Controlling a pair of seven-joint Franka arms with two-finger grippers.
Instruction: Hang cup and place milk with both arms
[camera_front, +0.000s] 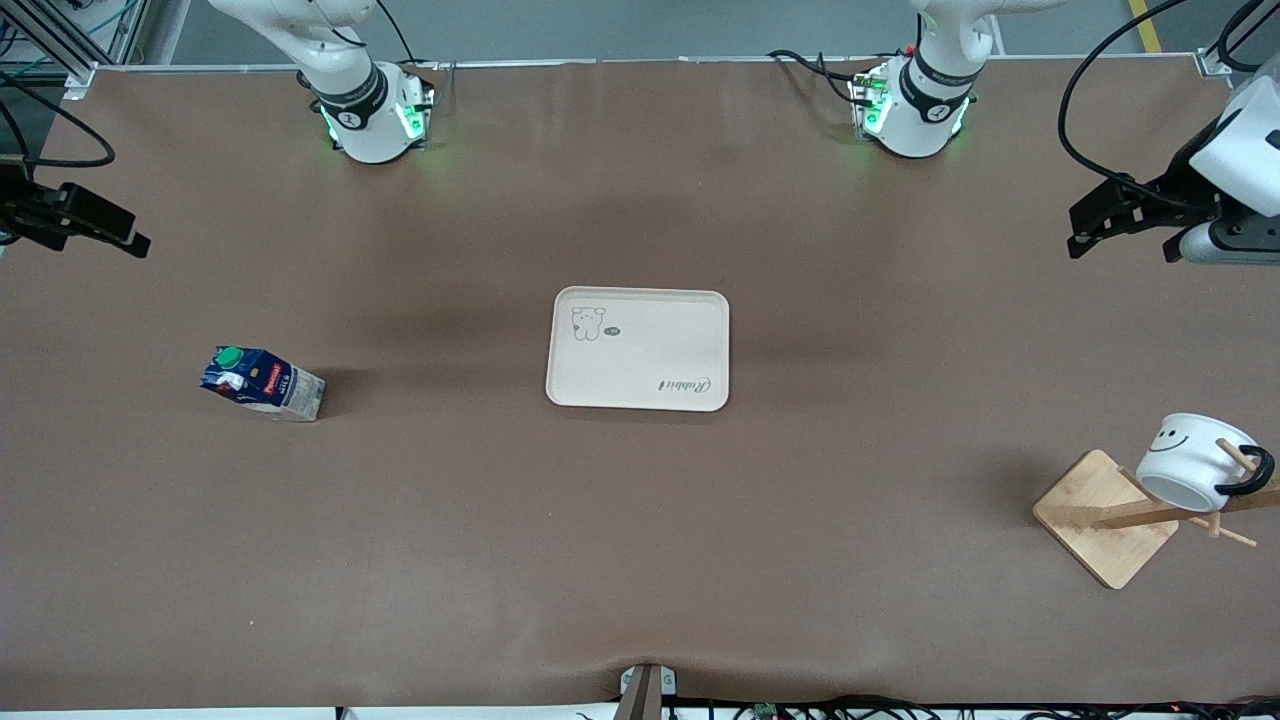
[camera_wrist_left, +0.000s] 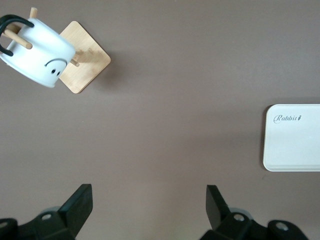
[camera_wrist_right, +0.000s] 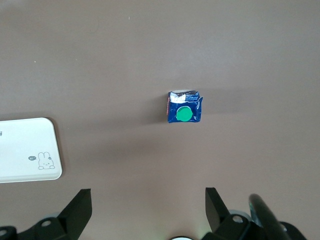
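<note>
I take the tray (camera_front: 638, 348) as my landmark: it lies flat at the middle of the brown counter (camera_front: 640, 560), with open surface on every side of it. The cup (camera_front: 1196, 460) already hangs by its black handle on a peg of the wooden rack (camera_front: 1105, 517), well apart from the tray toward the left arm's end of the counter and nearer the front camera, so I judge the hanging half done and the milk the job left.

The milk (camera_front: 262, 382) stands upright, green cap on top, well apart from the tray toward the right arm's end, a little nearer the front camera than the tray's middle. Its long axis is vertical. Nothing lies between it and the tray.

The right gripper (camera_front: 85, 225) hangs over the counter's edge at its own end, fingers spread and empty; it is the nearer one to the carton, which sits ahead of its fingers in its wrist view. The left gripper (camera_front: 1125, 215) waits over the counter at its own end, fingers likewise apart and empty.
</note>
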